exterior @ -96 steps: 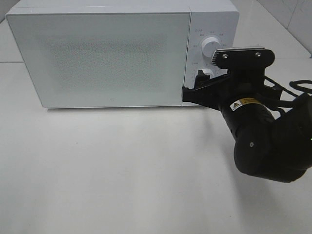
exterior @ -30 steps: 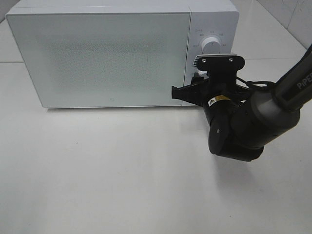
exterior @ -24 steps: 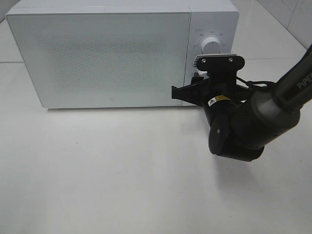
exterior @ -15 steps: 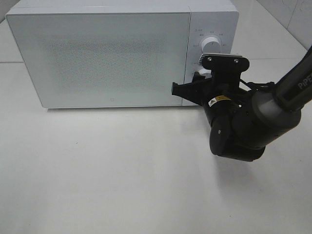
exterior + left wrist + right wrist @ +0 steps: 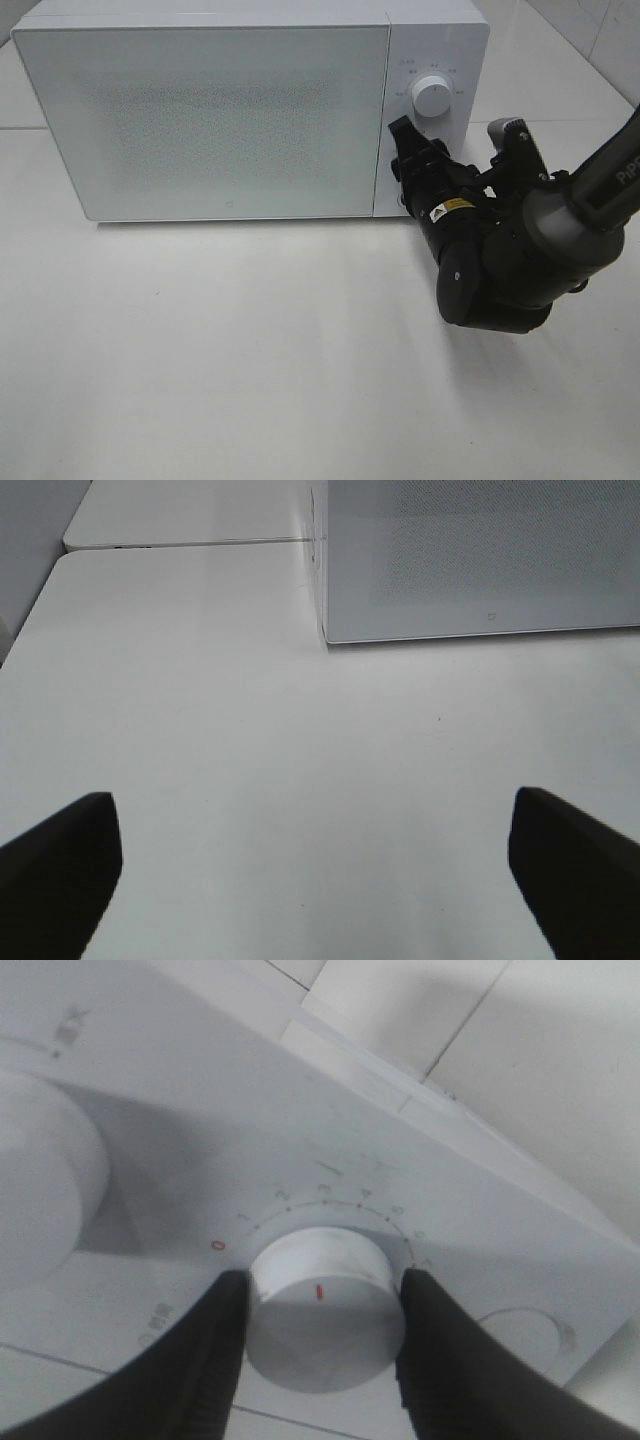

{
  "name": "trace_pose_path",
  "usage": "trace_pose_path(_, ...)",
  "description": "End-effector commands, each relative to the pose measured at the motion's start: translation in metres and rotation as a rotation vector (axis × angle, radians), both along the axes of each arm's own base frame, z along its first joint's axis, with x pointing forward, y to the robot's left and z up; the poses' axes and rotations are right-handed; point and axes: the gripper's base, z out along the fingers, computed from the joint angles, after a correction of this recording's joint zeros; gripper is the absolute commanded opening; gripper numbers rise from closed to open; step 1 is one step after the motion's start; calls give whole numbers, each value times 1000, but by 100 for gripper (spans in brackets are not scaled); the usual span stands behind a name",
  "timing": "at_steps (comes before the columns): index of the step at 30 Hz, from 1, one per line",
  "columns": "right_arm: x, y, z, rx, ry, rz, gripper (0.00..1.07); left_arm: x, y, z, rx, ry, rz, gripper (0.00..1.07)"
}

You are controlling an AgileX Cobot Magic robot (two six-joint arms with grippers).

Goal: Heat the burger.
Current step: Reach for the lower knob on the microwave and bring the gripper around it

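Note:
The burger is hidden; nothing of it shows in any view. The white microwave (image 5: pixel 200 120) stands at the back of the table with its door closed. My right gripper (image 5: pixel 408 160) is pressed against the control panel below the upper dial (image 5: pixel 432 97). In the right wrist view my right gripper (image 5: pixel 325 1282) is shut on the lower dial (image 5: pixel 322 1310), one black finger on each side of it. The dial's red mark sits near its top, under the printed scale. My left gripper (image 5: pixel 312 810) hangs open over bare table, short of the microwave's left corner (image 5: pixel 330 630).
The white table (image 5: pixel 250 350) stretches in front of the microwave. A second table surface (image 5: pixel 180 510) lies behind a seam at the back left. The right arm's black elbow (image 5: pixel 500 270) bulks low beside the microwave's right front corner.
My right wrist has rolled while on the lower dial: its camera mount swung from above the gripper round to the right side. The left gripper has not moved.

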Motion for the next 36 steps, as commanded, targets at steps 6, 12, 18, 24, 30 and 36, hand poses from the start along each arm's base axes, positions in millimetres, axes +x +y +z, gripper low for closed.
trace_pose_path(6,7,20,28,453,-167,118,0,-3,-1,0,-10,-28,4,98)
trace_pose_path(12,7,20,28,691,-136,96,0,-3,-1,0,-10,-28,4,98)
trace_pose_path(18,7,21,28,726,-130,102,0,-3,-1,0,-10,-28,4,98)
trace_pose_path(24,7,20,28,727,-131,94,0,-3,-1,0,-10,-28,4,98)
trace_pose_path(30,7,18,28,733,-144,66,0,-3,-1,0,-10,-28,4,98)
trace_pose_path(36,8,12,27,719,-157,-1,12,-3,-1,0,-10,-28,4,98)
